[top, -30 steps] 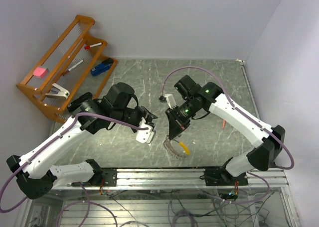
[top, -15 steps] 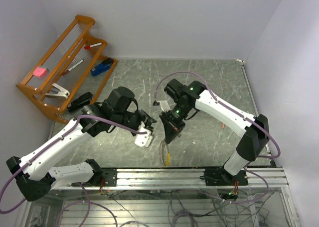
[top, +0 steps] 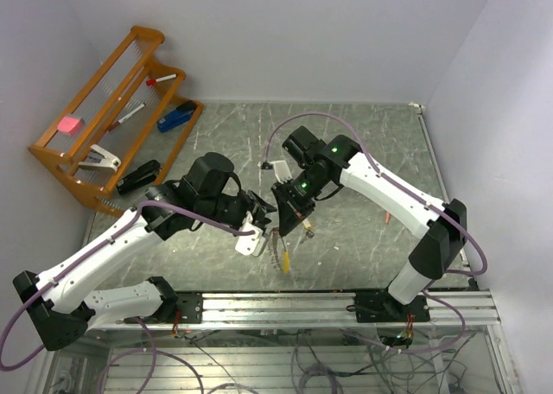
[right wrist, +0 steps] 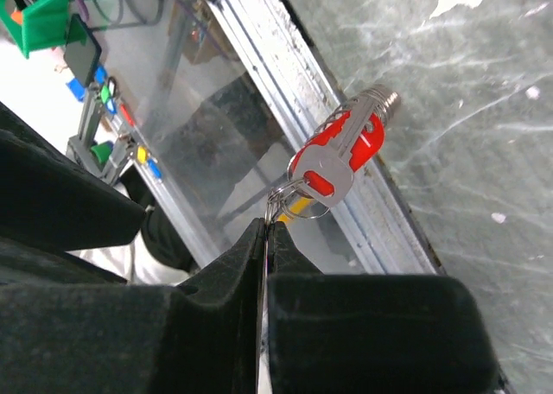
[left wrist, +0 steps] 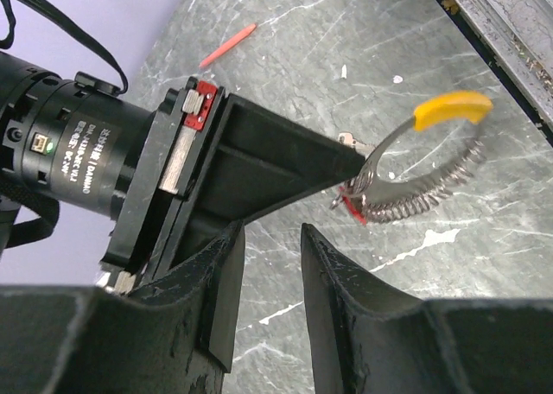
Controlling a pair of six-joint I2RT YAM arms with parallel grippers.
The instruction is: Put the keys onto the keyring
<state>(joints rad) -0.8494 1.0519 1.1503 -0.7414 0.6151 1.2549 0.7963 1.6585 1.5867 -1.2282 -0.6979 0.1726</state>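
One keyring, one silver-grey key hanging; right jaws pinch keyring.

1. The table has a smooth, dark grey, stone-look top with white veins and a faint sheen.
2. The keyring is bright silvery metal, tightly coiled and shiny.
3. Its curved tag is smooth, glossy yellow-orange and looks like plastic.
4. The key has a silver-grey head that looks like metal.
5. The fingers of the left gripper are matt black, grainy plastic.
6. The right arm shell is smooth white plastic.
7. The rack is varnished orange-brown wood.
8. The rail is pale brushed metal.
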